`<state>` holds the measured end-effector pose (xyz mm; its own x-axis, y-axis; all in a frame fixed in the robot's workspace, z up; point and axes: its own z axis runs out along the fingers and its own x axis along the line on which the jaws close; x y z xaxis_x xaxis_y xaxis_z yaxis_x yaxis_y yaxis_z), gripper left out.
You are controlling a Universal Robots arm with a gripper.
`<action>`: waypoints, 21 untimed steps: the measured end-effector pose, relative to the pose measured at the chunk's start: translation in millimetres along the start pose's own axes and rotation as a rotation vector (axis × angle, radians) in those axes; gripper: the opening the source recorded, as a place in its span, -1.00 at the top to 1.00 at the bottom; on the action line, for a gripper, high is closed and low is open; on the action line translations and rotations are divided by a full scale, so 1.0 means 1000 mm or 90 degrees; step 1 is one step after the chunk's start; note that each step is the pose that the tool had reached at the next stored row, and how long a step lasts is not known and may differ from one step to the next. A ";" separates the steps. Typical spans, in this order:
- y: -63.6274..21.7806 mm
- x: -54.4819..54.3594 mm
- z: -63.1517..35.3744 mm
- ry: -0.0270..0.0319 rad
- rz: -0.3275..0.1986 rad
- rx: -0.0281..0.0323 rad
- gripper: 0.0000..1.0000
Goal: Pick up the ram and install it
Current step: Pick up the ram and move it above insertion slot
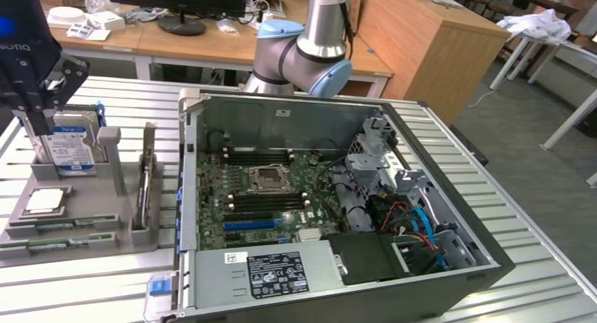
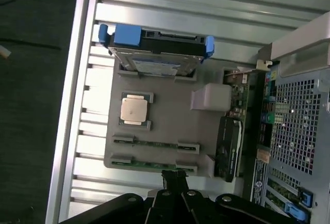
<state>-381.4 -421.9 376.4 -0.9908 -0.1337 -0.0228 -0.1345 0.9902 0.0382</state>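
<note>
Two thin green ram sticks lie side by side in slots at the front of the grey holder tray (image 1: 94,218). One ram stick (image 2: 154,142) (image 1: 58,225) is closer to the square silver processor chip (image 2: 133,109), the other ram stick (image 2: 149,164) (image 1: 52,245) lies along the tray's edge. My black gripper (image 1: 38,124) (image 2: 175,176) hangs well above the tray, shut, with nothing between its fingers. In the wrist view its tips line up over the outer stick's end.
An upright hard drive (image 1: 73,148) with blue handles and an expansion card (image 2: 229,146) also stand in the tray. The open computer case (image 1: 485,267) fills the slatted table's middle, its motherboard showing black memory slots (image 1: 265,201) around the processor socket (image 1: 268,177).
</note>
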 end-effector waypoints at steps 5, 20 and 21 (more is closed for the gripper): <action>0.0000 0.000 0.0001 0.0022 -0.058 -0.0013 0.79; 0.0000 0.000 0.0004 0.0089 -0.232 -0.0053 0.79; 0.0000 0.000 0.0004 0.0093 -0.243 -0.0056 0.79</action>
<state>-381.4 -421.9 375.9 -0.8692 -0.4939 -0.0228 -0.4945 0.8684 0.0382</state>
